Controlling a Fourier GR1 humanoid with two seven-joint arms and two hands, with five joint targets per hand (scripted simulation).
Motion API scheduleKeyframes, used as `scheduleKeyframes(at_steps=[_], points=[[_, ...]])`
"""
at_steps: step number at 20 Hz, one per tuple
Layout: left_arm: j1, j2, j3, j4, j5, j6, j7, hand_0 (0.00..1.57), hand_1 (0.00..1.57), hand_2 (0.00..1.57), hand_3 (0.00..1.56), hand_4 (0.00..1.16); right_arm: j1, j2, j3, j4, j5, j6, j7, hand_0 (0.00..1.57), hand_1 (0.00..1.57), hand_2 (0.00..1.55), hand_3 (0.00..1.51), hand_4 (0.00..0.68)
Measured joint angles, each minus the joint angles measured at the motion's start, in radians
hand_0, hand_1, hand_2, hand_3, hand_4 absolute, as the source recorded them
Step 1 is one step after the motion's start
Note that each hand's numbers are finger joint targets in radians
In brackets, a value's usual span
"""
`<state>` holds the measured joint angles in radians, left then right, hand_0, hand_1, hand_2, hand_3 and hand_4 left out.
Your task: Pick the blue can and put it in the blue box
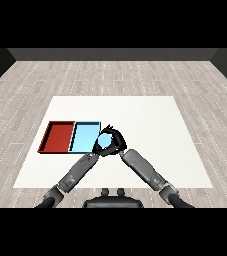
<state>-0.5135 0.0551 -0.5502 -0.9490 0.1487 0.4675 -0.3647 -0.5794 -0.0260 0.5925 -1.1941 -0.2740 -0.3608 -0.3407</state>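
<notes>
Grey forearms met in a V. R hand (116, 140) curled round the round pale-blue can (105, 142), at the light blue tray (85, 136)'s right edge. L hand (98, 148) beside it; fingers hidden, can't tell. Flat rectangular red tray (59, 136) touched it at left, on smooth white table (150, 125).
</notes>
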Motion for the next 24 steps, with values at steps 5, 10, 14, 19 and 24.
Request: scheduleKeyframes(at_steps=[5,10,14,19,24], points=[[0.047,-0.018,0.037,-0.038,0.044,0.021,-0.043,0.81,0.81,0.85,0.72,0.69,-0.011,0.003,0.01,0.009,-0.025,0.014,-0.016,1.44,1.44,1.45,1.39,0.602],[0.062,-0.015,0.042,-0.071,0.051,0.038,-0.033,0.63,0.63,0.73,0.51,0.66,-0.03,-0.006,0.032,0.003,-0.064,0.001,-0.01,1.43,1.43,1.45,1.39,0.593],[0.076,-0.019,0.049,-0.081,0.091,0.018,-0.038,1.41,1.41,1.4,1.28,0.6,-0.03,0.0,0.03,0.011,-0.08,-0.003,-0.015,1.43,1.43,1.46,1.4,0.574],[0.068,-0.038,0.063,-0.048,0.131,-0.023,-0.045,1.57,1.57,1.54,1.47,0.76,0.018,0.005,-0.006,-0.036,-0.096,0.031,0.006,1.09,1.09,1.12,0.8,0.0],[0.057,-0.046,0.061,-0.027,0.165,-0.028,-0.054,1.57,1.57,1.52,1.45,1.1,0.028,0.015,-0.042,-0.048,-0.094,0.051,0.04,0.0,0.0,0.0,0.0,0.0]])
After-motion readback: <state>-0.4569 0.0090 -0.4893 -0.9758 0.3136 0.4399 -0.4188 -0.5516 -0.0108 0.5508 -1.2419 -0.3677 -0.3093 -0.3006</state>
